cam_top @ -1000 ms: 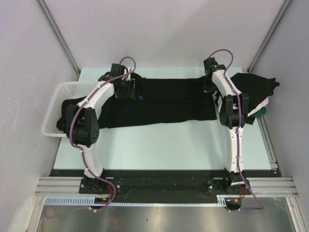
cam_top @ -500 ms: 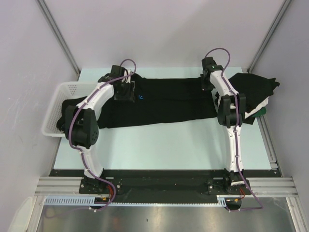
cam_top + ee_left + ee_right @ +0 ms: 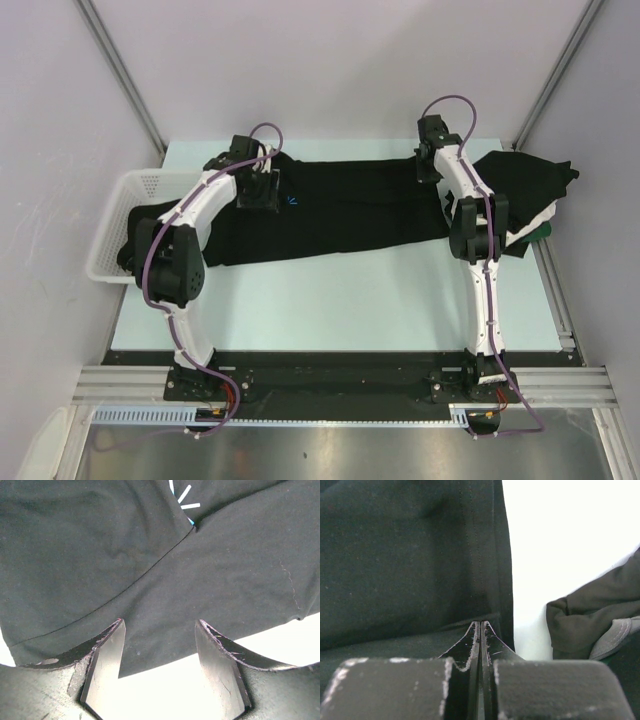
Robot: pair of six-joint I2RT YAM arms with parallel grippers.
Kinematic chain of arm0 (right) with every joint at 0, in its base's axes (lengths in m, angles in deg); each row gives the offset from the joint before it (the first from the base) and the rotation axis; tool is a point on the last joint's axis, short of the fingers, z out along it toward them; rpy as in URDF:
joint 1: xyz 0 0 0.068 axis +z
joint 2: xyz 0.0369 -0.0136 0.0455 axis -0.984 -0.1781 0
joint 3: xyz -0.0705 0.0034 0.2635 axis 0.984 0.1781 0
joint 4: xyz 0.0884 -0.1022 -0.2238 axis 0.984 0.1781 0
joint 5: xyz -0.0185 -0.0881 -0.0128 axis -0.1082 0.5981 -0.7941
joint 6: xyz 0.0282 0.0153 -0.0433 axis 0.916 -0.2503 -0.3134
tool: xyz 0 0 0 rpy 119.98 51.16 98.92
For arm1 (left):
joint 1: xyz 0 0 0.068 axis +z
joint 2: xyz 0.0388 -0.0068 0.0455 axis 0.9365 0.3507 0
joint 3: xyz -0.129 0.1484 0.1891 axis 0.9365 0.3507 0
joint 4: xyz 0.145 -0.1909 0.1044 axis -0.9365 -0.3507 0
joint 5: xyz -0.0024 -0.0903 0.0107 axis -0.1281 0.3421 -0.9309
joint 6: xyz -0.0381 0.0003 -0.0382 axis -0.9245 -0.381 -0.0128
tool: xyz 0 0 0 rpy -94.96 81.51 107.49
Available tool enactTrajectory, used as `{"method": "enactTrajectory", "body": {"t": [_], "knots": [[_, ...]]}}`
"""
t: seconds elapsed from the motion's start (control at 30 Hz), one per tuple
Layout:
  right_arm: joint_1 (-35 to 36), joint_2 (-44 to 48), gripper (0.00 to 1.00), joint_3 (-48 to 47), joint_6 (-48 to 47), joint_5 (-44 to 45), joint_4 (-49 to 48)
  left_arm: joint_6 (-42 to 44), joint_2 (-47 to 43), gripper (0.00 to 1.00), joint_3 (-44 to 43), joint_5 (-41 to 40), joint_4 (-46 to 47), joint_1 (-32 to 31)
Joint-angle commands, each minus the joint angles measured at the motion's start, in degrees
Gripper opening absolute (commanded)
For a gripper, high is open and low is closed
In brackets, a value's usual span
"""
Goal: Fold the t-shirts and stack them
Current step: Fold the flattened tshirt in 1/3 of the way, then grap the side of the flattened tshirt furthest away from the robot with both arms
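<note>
One black t-shirt (image 3: 350,210) lies as a long folded band across the far half of the table, its blue and white starburst mark (image 3: 291,200) near the left end. My left gripper (image 3: 262,190) hovers over that end, open, with the cloth's edge (image 3: 150,645) and bare table between its fingers (image 3: 107,655). At the band's far right corner is my right gripper (image 3: 428,170). It is shut, its tips (image 3: 481,624) resting against the hem of the shirt (image 3: 410,555). Whether cloth is pinched does not show.
A heap of t-shirts (image 3: 525,185), mostly black with white and green (image 3: 545,232) below, sits at the right edge; its black cloth (image 3: 585,620) lies close to my right gripper. A white mesh basket (image 3: 125,215) stands at the left edge. The pale table (image 3: 330,290) runs bare toward the arm bases.
My right gripper has drifted a little toward the far edge and slightly left, still shut. The left arm looks nearly unchanged, but the shirt's right end has shifted a little toward the far edge.
</note>
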Motion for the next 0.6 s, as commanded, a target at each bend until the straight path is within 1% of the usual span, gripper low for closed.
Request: {"method": "enactTrajectory", "body": {"t": [0.0,0.07,0.1,0.13,0.2,0.37,0.43,0.47,0.57], "knots": [[0.0,0.9,0.0,-2.7,-1.2,1.8,-4.0,1.2,-0.2,0.63,-2.5,0.6,-0.1,-0.7],[-0.1,0.4,0.0,-3.2,-1.2,1.6,-4.4,1.3,0.2,0.64,-2.8,0.7,-0.3,-0.8],[-0.1,0.3,0.04,-3.2,-1.2,1.8,-4.7,1.4,0.2,0.63,-3.0,0.7,-0.4,-0.9],[0.0,0.1,0.12,-3.2,-1.3,1.8,-4.8,1.3,0.3,0.64,-3.2,0.7,-0.6,-1.0],[0.1,-0.6,0.23,-3.5,-1.2,2.6,-4.7,1.3,0.2,0.64,-3.1,0.8,-0.7,-1.2],[0.4,-0.3,0.29,-3.9,-1.2,4.6,-5.8,1.4,-0.1,0.64,-2.9,0.6,-0.5,-1.4],[0.4,0.7,0.32,-3.9,-1.3,4.7,-7.4,1.3,-0.1,0.64,-2.9,0.5,-0.4,-1.4],[0.4,1.0,0.35,-3.9,-1.3,4.8,-7.9,1.3,-0.1,0.64,-3.0,0.5,-0.4,-1.4],[0.2,1.1,0.39,-4.2,-2.5,4.7,-10.8,1.2,-0.1,0.64,-3.1,0.0,-0.1,-1.5]]}}
